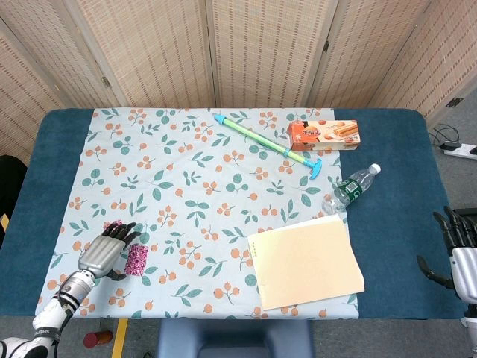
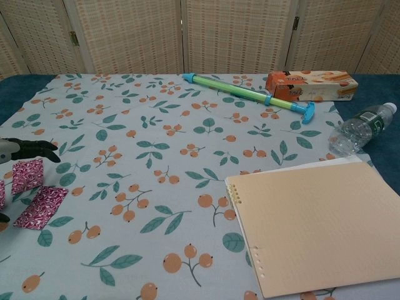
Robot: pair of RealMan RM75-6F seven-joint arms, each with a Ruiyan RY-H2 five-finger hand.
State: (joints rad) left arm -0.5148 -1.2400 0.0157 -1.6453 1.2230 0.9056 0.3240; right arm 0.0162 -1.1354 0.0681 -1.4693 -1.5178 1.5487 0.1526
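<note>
Small magenta patterned packets lie at the cloth's front left: one [image 1: 136,259] [image 2: 41,206] just right of my left hand, another [image 2: 27,175] behind it, showing only as a sliver [image 1: 112,224] past the fingertips in the head view. My left hand [image 1: 106,251] lies over some of these packets with its fingers stretched out and apart, gripping nothing; the chest view catches only its dark fingertips [image 2: 34,149] at the left edge. At the table's front right edge, my right hand [image 1: 460,250] holds nothing, fingers spread, off the cloth.
A tan notebook [image 1: 304,261] lies front right on the floral cloth [image 1: 201,179]. Behind it a plastic bottle [image 1: 352,188] lies on its side. A green and blue tube toy [image 1: 268,145] and an orange snack box [image 1: 325,135] sit at the back.
</note>
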